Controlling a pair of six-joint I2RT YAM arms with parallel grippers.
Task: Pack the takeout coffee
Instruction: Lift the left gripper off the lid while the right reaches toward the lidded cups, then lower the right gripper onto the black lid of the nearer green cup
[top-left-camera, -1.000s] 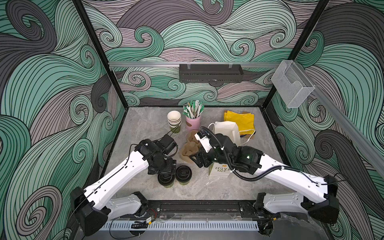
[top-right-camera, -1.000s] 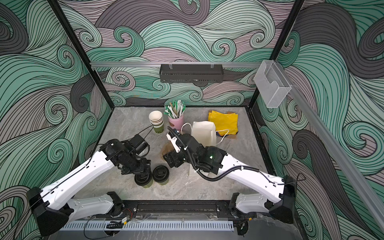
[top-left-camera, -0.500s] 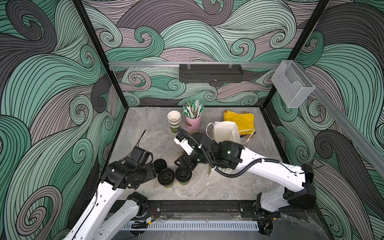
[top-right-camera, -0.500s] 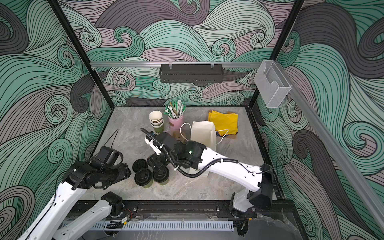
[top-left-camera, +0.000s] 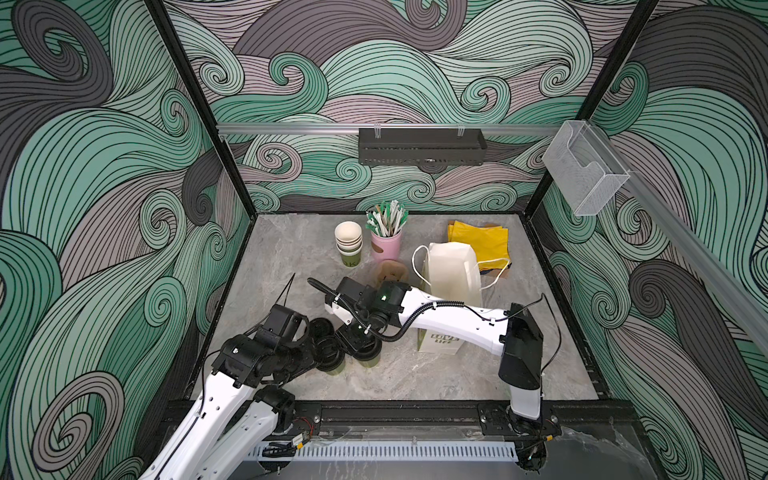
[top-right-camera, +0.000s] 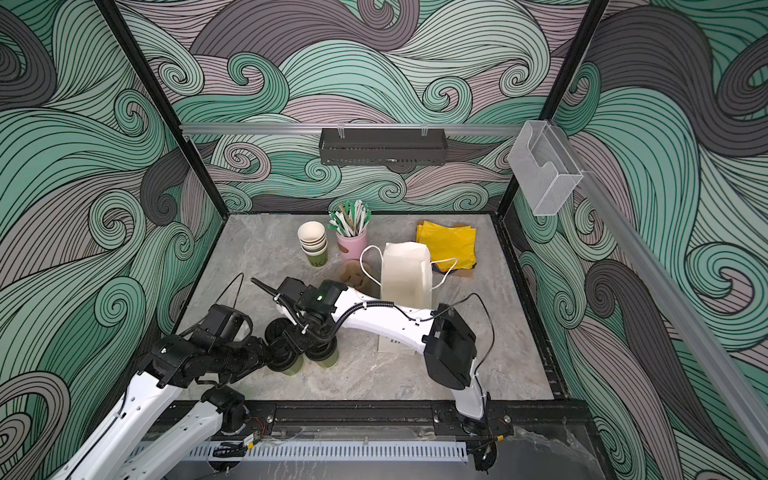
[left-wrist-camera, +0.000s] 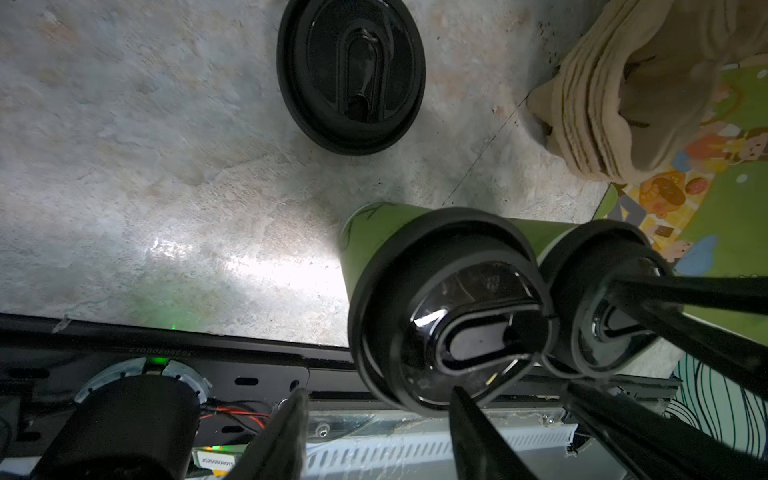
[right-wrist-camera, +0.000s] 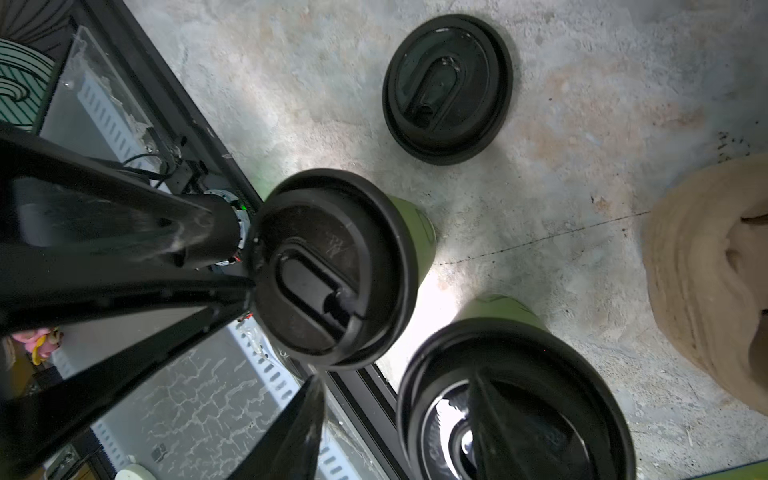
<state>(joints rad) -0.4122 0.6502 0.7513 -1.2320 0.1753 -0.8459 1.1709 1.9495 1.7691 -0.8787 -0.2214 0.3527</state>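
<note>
Two olive-green takeout coffee cups with black sip lids stand side by side near the table's front, the left cup (top-left-camera: 331, 362) (top-right-camera: 287, 360) (left-wrist-camera: 449, 316) (right-wrist-camera: 332, 266) and the right cup (top-left-camera: 369, 354) (top-right-camera: 324, 354) (right-wrist-camera: 515, 415). My left gripper (top-left-camera: 311, 354) (left-wrist-camera: 380, 436) is open, low beside the left cup, one fingertip at its lid's rim. My right gripper (top-left-camera: 358, 338) (right-wrist-camera: 399, 419) hangs open over the right cup, one finger above the lid, the other between the cups. A white paper bag (top-left-camera: 451, 270) stands upright behind my right arm.
A spare black lid (top-left-camera: 322, 328) (left-wrist-camera: 351, 75) (right-wrist-camera: 446, 83) lies flat just behind the cups. Brown pulp carriers (top-left-camera: 390, 270) (left-wrist-camera: 623, 91), a pink cup of straws (top-left-camera: 386, 245), a stack of lidless cups (top-left-camera: 349, 245) and yellow napkins (top-left-camera: 482, 241) sit further back. The black front rail (top-left-camera: 395, 413) is close.
My left arm pulled back to the front left and now reaches in at the left cup. My right gripper swung left from the carriers to the right cup. Both jaws narrowed.
</note>
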